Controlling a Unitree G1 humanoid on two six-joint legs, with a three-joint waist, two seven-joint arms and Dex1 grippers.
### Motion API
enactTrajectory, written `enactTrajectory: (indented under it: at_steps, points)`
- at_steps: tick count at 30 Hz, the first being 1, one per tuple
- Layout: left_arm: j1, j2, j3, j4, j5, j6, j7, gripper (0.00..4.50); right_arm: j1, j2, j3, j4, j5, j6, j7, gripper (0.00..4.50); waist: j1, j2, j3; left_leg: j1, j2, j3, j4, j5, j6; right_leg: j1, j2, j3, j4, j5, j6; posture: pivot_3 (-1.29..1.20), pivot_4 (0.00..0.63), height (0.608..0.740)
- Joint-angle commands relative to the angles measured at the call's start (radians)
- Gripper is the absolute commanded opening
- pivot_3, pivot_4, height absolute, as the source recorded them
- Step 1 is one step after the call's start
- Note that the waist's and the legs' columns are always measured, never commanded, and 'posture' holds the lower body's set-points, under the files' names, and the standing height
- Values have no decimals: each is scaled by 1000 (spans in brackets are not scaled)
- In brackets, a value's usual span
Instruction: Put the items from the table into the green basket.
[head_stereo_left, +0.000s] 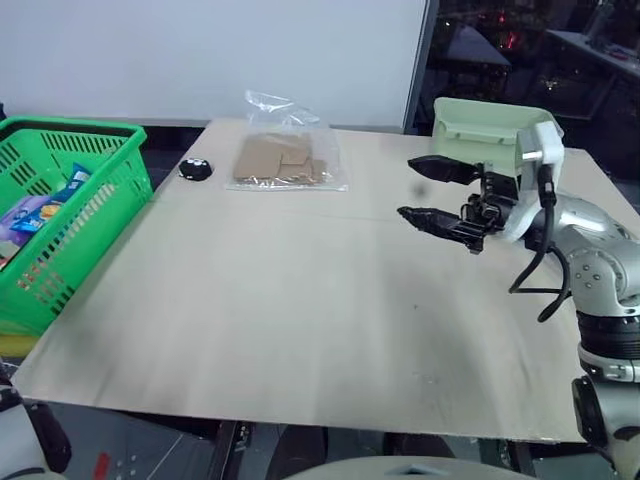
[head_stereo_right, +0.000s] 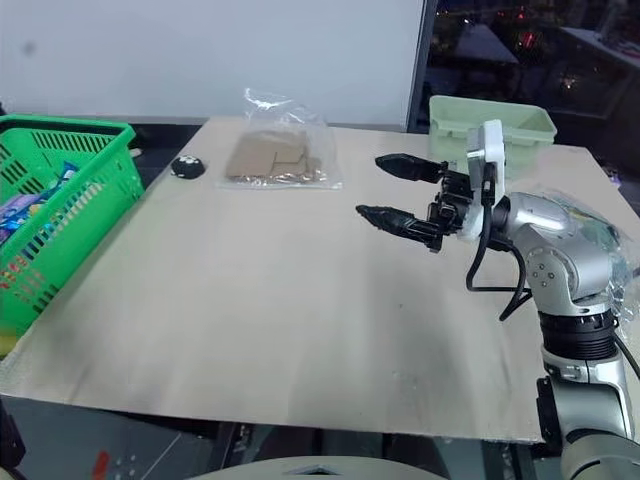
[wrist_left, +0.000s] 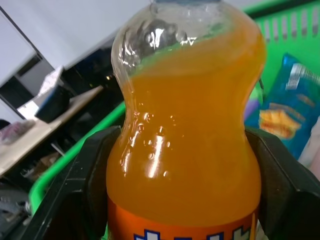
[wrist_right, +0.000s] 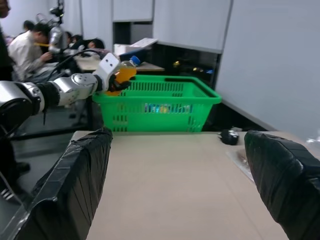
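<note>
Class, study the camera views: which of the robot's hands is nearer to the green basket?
Left. The left hand, gripping the orange bottle, sits at the green basket's rim. The right hand hangs open over the table's opposite side, by the mint bin.

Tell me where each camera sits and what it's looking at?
Head eyes: look down over the table; right gripper open, clear bag far across.
Left wrist: looks along the left gripper, clamped on the orange bottle over the green basket.
Right wrist: looks across the table between its black fingers at the basket.
Shared: basket and bottle in both wrist views.
</note>
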Motion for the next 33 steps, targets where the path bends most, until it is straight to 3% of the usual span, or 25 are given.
enactTrajectory:
  at_steps: [1, 2, 4, 5, 6, 13, 18, 24, 28, 33]
  points:
    - [-53, 46, -14, 32, -17, -67, -8, 2998, -19, -3, -15, -2, 3, -11, 10, 4500, -1, -1, 0, 0, 0, 2, 0, 0, 0, 0, -1, 0, 0, 0, 0, 130, 0, 740]
    - [-61, 46, -19, 43, -18, -73, -18, 2998, -18, -2, -15, -2, 3, -11, 11, 4500, -1, -1, -1, 0, 0, 3, 0, 0, 0, 0, -1, 0, 1, 0, 0, 128, 0, 740]
    - [-76, 46, -27, 59, -16, -90, -21, 4007, -15, -1, -16, -8, 4, -10, 9, 4500, -2, -1, -1, 0, 0, 3, 0, 0, 0, 0, -1, 0, 1, 1, 2, 124, 0, 740]
    - [-83, 46, -31, 67, -18, -94, -30, 4368, -12, -1, -17, -11, 4, -9, 6, 4500, -2, -1, -1, 0, 0, 3, 0, 0, 0, 0, -1, 0, 1, 1, 2, 124, 0, 740]
    - [-90, 47, -37, 75, -18, -99, -35, 4445, -10, -1, -19, -13, 4, -8, 3, 4500, -2, -1, -1, 0, 1, 3, 0, 0, 0, 0, -1, 0, 1, 1, 2, 122, 0, 740]
    - [-124, -1, -17, 18, -113, -133, -145, 4445, 7, -14, -33, -18, 1, -8, -4, 4500, -5, 0, -1, 0, 2, 2, -1, 0, 0, -1, 2, 0, 2, 1, 1, 108, 0, 740]
    - [-11, -154, -33, -389, -359, -20, -483, 4445, 67, -49, -54, -11, -14, -3, -14, 4500, 5, 0, -3, 0, 2, 4, -1, 0, 0, 0, 0, -1, 1, 1, 1, 110, 0, 740]
    - [258, -297, -202, -1003, -541, 335, -566, 4445, 251, -93, -54, 16, -114, -73, -38, 4500, -10, 2, -3, 0, 1, 8, 0, 0, 0, 0, -3, 1, 1, 1, 1, 89, 0, 740]
    - [381, -380, -341, -1160, -545, 473, -558, 4445, 395, -82, -39, 45, -223, -180, -73, 4500, -15, 10, -5, 1, 1, 7, 0, 0, 1, 1, -1, 2, 2, 1, 2, 47, 0, 740]
    - [434, -466, -461, -1145, -439, 468, -529, 4445, 544, -66, -18, 104, -356, -339, -99, 4500, -36, 17, -7, 3, 2, 4, 2, 0, 1, 2, 4, 4, 2, 0, 1, 8, 0, 740]
